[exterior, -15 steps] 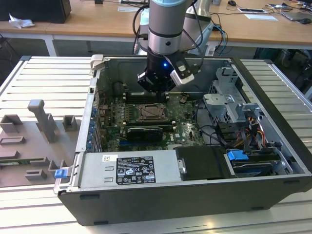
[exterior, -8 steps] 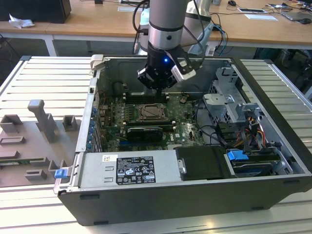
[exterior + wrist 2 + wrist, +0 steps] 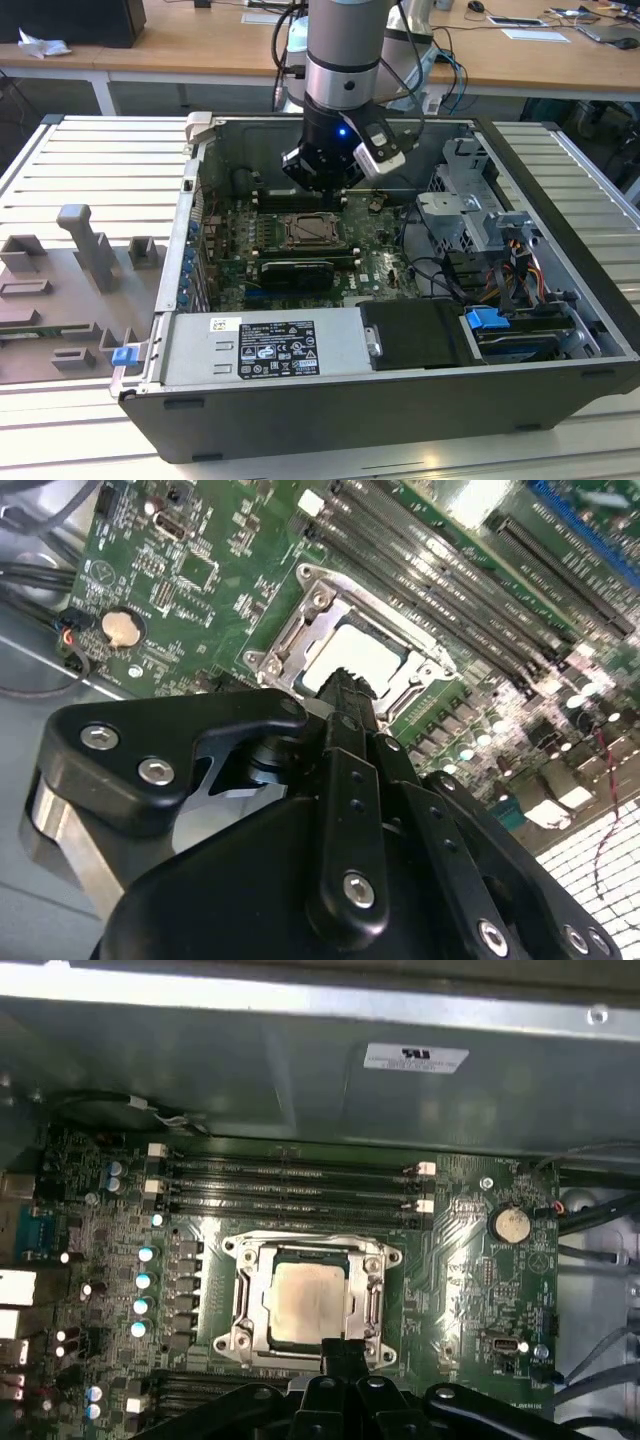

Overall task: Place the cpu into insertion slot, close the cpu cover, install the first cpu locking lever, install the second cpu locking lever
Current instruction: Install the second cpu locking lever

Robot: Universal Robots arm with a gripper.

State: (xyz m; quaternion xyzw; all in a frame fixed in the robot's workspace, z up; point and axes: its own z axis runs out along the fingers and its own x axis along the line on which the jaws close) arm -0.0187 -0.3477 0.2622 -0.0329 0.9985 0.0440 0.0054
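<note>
Inside the insertion slot (image 3: 305,1305) lies the pale silvery-beige cpu (image 3: 312,1298).

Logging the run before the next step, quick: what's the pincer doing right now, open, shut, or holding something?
Pincer: shut, nothing held; its tip hovers above the cpu cover, which lies down around the cpu.

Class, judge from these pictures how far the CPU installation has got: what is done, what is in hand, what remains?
Done: the cpu lies seated in the insertion slot, and the cpu cover appears to lie flat around it.

In hand: the gripper hovers above the socket, holding nothing visible.

Left: whether either locking lever is latched cannot be told, so both lever steps may remain.
</note>
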